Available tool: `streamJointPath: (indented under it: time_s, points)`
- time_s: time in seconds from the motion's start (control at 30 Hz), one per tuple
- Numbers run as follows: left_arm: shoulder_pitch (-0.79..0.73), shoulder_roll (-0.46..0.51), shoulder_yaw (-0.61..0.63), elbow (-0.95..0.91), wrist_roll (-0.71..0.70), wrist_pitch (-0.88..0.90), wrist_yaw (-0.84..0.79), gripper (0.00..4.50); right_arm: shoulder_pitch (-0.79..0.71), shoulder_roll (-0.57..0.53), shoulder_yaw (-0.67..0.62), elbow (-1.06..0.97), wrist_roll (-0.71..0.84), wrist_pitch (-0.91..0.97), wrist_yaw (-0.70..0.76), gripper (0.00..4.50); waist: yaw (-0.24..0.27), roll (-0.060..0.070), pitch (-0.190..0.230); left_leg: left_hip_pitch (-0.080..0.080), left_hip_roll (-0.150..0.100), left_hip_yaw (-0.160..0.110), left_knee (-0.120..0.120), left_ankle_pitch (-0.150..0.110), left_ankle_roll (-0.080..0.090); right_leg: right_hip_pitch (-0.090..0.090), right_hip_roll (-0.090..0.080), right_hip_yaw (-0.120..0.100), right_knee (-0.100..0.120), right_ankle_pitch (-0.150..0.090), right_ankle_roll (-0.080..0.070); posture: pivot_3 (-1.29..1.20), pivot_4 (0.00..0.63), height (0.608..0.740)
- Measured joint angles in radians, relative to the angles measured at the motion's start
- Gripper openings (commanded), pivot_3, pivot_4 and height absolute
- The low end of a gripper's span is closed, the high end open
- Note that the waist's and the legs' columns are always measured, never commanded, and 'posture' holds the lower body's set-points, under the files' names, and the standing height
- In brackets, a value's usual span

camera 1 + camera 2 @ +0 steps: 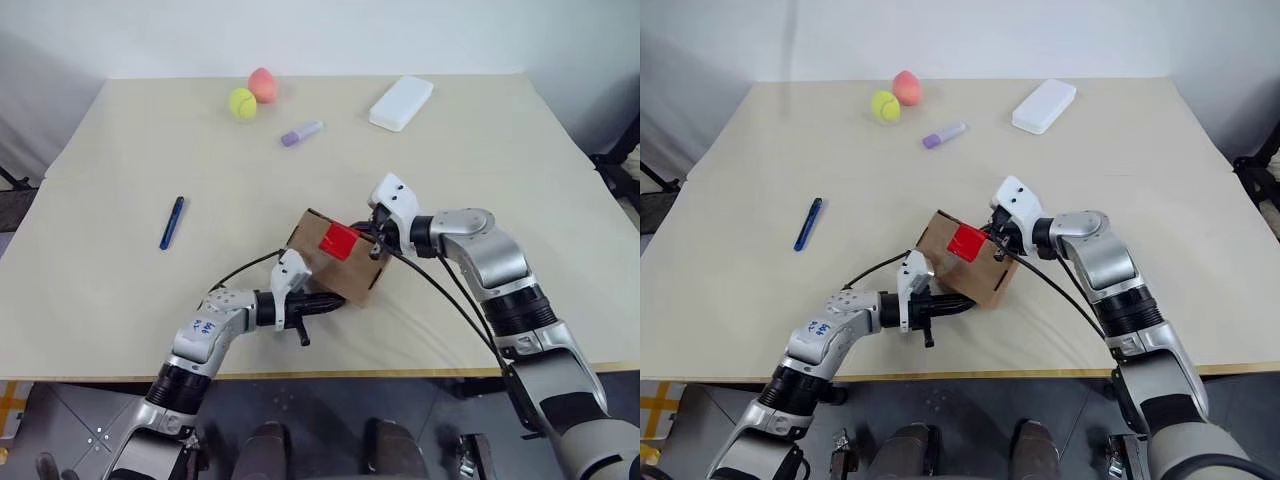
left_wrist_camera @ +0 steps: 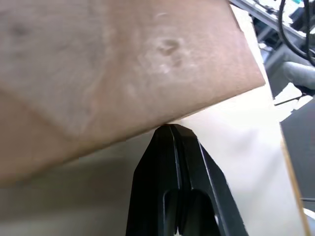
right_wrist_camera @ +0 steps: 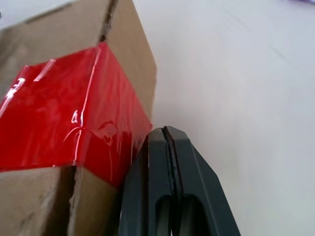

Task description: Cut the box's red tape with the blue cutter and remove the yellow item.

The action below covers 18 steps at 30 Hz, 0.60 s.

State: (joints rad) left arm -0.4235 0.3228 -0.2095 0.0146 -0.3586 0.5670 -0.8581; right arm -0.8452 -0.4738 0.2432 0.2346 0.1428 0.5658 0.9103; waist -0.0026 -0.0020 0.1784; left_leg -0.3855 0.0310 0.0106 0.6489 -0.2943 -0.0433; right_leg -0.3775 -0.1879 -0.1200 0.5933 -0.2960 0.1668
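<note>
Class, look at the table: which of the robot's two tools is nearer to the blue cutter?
Left. The left tool sits at the box's near side, on the cutter's side; the right tool is at the box's far side, farther from the blue cutter.

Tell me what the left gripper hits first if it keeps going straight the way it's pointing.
Most likely the box: the shut left gripper points right at its brown cardboard side, tips apparently already touching it.
</note>
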Motion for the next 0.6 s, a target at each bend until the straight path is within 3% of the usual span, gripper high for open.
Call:
streamJointPath:
  time_s: [0.17, 0.4, 0.5, 0.6]
  points:
    - [0.018, 0.038, 0.048, -0.074, -0.022, 0.036, 0.015, 0.0, 0.011, -0.04, -0.006, 0.016, -0.073, -0.083, -0.069, 0.04, -0.003, 0.0, 0.0, 0.0, 0.0, 0.0, 0.0, 0.0, 0.0, -0.001, 0.0, 0.0, 0.0, 0.0, 0.0, 0.0, 0.15, 0.74]
    - [0.139, 0.178, 0.142, -0.185, -0.077, 0.13, 0.012, 0.0, 0.053, -0.048, -0.224, -0.079, -0.004, 0.003, -0.197, 0.04, 0.0, 0.0, 0.0, 0.0, 0.0, 0.001, -0.001, 0.0, 0.0, -0.001, 0.0, 0.001, 0.0, 0.0, 0.0, 0.0, 0.15, 0.74]
    - [0.136, 0.206, 0.204, -0.143, -0.069, 0.093, 0.035, 0.0, 0.191, -0.126, -0.291, -0.267, 0.063, 0.125, -0.177, 0.04, 0.019, -0.001, 0.0, -0.001, 0.0, 0.0, 0.0, -0.001, 0.0, -0.001, 0.0, 0.0, -0.001, 0.0, 0.0, 0.0, 0.15, 0.74]
    - [0.054, 0.18, 0.296, 0.027, -0.023, -0.06, 0.121, 0.0, 0.431, -0.277, -0.341, -0.485, 0.124, 0.248, -0.112, 0.04, 0.047, -0.001, 0.001, -0.003, 0.0, 0.0, 0.001, -0.002, 0.001, -0.001, 0.0, 0.0, -0.003, 0.0, 0.0, 0.0, 0.15, 0.74]
